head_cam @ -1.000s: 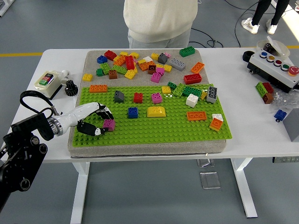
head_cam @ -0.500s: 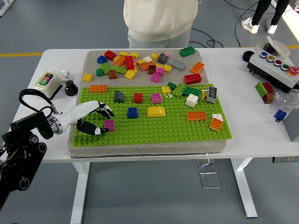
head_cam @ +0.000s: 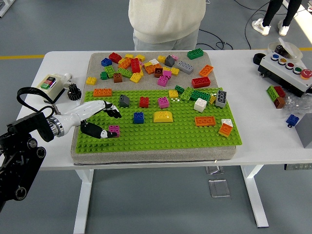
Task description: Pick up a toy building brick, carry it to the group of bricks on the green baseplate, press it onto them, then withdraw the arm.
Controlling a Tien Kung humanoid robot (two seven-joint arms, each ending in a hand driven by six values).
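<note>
Since the earlier frames, the left hand [head_cam: 100,119] has opened: its fingers [head_cam: 113,111], which were curled around the small magenta toy brick [head_cam: 114,130], now spread above and to the left of it, while the thumb reaches low across the brick's near side. Whether the thumb tip touches the brick cannot be told. That magenta brick sits upright on the green studded baseplate [head_cam: 170,131], near its front left corner, well apart from the other bricks already on the plate, such as the blue square brick [head_cam: 138,117] and the yellow domed brick [head_cam: 163,116].

Judged from this, grasping, carrying and setting down look finished, though the brick stands alone, not joined to a group. Whether it is fully seated on the studs is too small to tell. What remains is more work by the hand on the brick, then the withdrawal of the arm off the padded mat toward the left edge of the white tabletop [head_cam: 263,122]. The right hand is out of view. A person in a cream top [head_cam: 165,22] stands at the far side, hands not visible.
</note>
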